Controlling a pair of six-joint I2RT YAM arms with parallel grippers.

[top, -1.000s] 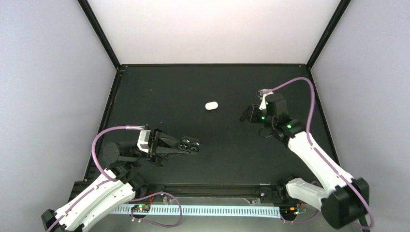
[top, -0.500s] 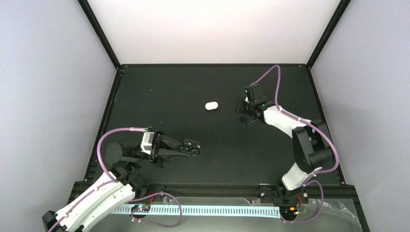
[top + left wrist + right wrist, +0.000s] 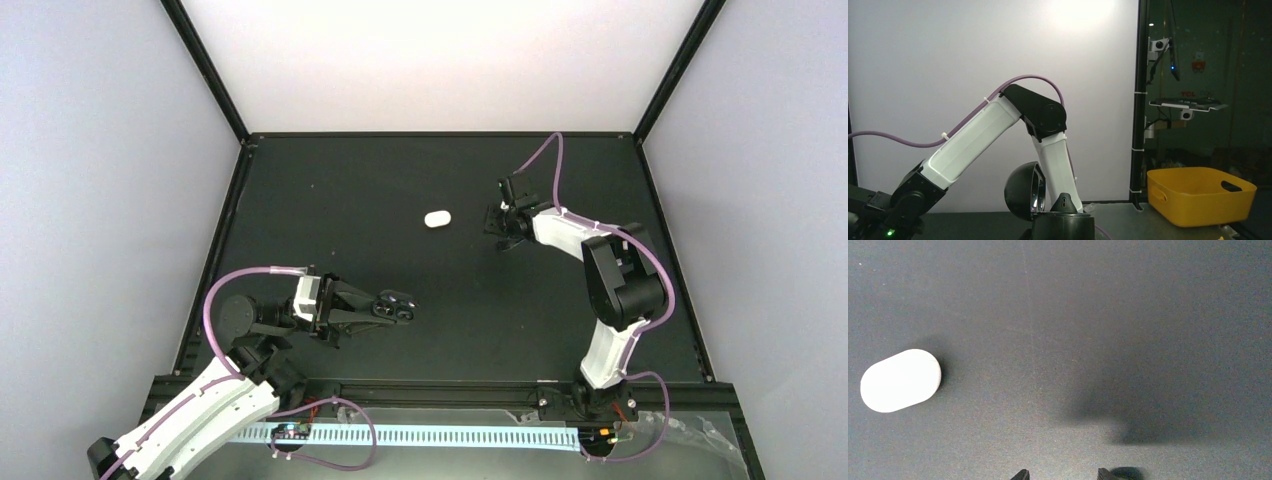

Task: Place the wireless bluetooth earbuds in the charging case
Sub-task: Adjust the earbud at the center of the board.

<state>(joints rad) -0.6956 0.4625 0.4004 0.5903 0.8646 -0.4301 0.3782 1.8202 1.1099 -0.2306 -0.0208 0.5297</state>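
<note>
The right arm folds at a raised elbow and reaches forward-left. The right gripper (image 3: 1063, 475) points down at the table (image 3: 330, 200), jaws partly apart on nothing. The closed white oval case (image 3: 900, 380) lies ahead-left of those jaws, clear of them, with bare surface all round. The left gripper (image 3: 388, 306) stretches out low and level, jaws clamped on the open black charging case (image 3: 1020, 192), well inside every table edge.

Glossy black case (image 3: 1023, 192), matt table (image 3: 1098, 315)
</note>
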